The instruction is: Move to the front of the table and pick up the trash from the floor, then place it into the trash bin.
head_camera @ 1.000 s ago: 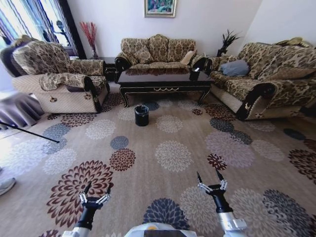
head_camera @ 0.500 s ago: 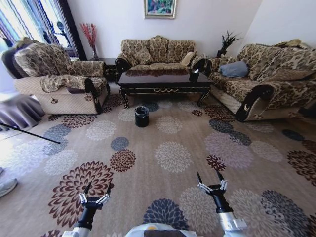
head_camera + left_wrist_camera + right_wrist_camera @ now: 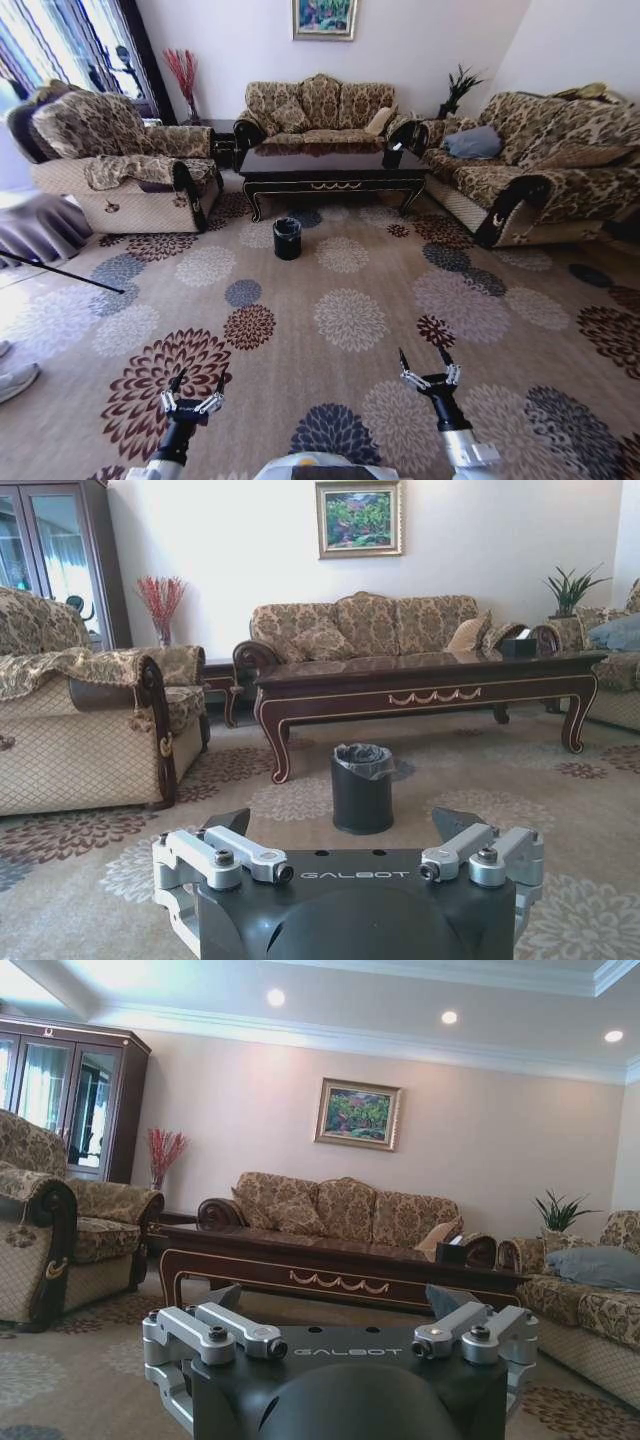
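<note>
The dark glossy table (image 3: pixel 333 165) stands far ahead in front of a sofa, also seen from the left wrist as table (image 3: pixel 420 685) and from the right wrist as table (image 3: pixel 340 1265). A small black trash bin (image 3: pixel 287 238) with a black liner sits on the patterned floor (image 3: pixel 350 318) just before the table's left half; the left wrist view shows the trash bin (image 3: pixel 362 788) upright. The trash is out of view. My left gripper (image 3: pixel 197 382) and right gripper (image 3: pixel 425 358) hang low in front of me, both open and empty, as in left gripper (image 3: pixel 345 825) and right gripper (image 3: pixel 335 1300).
An armchair (image 3: pixel 120 160) stands at the left, a long sofa (image 3: pixel 540 160) at the right, another sofa (image 3: pixel 320 105) behind the table. A thin black rod (image 3: pixel 60 270) and a shoe (image 3: pixel 15 380) lie at the left edge. Wide open carpet separates me from the bin.
The whole head view has shifted slightly, with table and bin a little lower in the picture: the camera moved. Both grippers keep the same pose, open.
</note>
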Motion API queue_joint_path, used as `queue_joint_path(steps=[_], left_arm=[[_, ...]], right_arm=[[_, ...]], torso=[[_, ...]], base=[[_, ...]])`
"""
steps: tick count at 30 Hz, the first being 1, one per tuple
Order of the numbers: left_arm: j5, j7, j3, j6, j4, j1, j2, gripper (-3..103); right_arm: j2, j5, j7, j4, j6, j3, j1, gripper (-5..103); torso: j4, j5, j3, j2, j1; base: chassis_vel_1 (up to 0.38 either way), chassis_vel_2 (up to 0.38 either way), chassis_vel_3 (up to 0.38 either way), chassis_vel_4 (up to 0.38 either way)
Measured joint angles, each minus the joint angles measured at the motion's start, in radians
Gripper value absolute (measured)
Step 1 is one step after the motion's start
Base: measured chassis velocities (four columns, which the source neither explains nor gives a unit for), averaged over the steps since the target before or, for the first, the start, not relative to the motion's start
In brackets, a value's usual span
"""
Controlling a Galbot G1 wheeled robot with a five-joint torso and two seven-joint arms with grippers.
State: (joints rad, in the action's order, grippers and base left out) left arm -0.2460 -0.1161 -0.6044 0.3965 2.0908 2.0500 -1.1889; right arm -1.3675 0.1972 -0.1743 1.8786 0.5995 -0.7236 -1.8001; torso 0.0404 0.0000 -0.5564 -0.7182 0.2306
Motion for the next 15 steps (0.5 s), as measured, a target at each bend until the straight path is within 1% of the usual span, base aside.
queue_joint_path(steps=[11, 13, 15], left_arm=[[0.0, 0.0, 0.0, 0.0, 0.0, 0.0, 0.0, 100], [0.0, 0.0, 0.0, 0.0, 0.0, 0.0, 0.0, 100], [0.0, 0.0, 0.0, 0.0, 0.0, 0.0, 0.0, 100]], right_arm=[[0.0, 0.0, 0.0, 0.0, 0.0, 0.0, 0.0, 100], [0.0, 0.0, 0.0, 0.0, 0.0, 0.0, 0.0, 100], [0.0, 0.0, 0.0, 0.0, 0.0, 0.0, 0.0, 100]], torso=[[0.0, 0.0, -0.029, -0.049, 0.02], [0.0, 0.0, -0.031, -0.053, 0.022], [0.0, 0.0, -0.039, -0.067, 0.028]], base=[[0.0, 0.0, 0.0, 0.0], [0.0, 0.0, 0.0, 0.0], [0.0, 0.0, 0.0, 0.0]])
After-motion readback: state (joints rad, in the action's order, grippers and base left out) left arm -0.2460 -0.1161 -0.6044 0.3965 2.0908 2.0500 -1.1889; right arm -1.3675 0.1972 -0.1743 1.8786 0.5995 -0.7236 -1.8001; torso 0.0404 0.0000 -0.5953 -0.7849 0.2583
